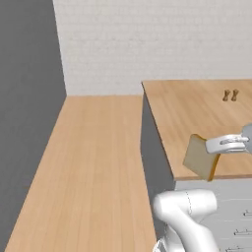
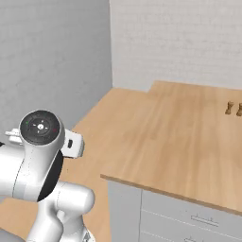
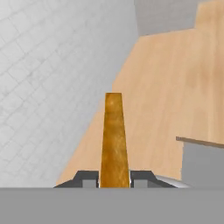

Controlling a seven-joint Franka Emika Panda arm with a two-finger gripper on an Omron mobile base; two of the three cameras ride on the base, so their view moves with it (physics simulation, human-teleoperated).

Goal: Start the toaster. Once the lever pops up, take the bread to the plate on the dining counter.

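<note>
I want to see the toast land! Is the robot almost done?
Partway. The bread is already out of the toaster, clamped in the tool and carried in the air by a wooden counter. Left to do: find the plate and put the bread on it.

Arm bent at elbow, reaching fwd-right; gripper (image 1: pixel 216 147) horizontal, fingers (image 3: pixel 142 177) clamped either side of bread (image 1: pixel 201 157) edge.
</note>
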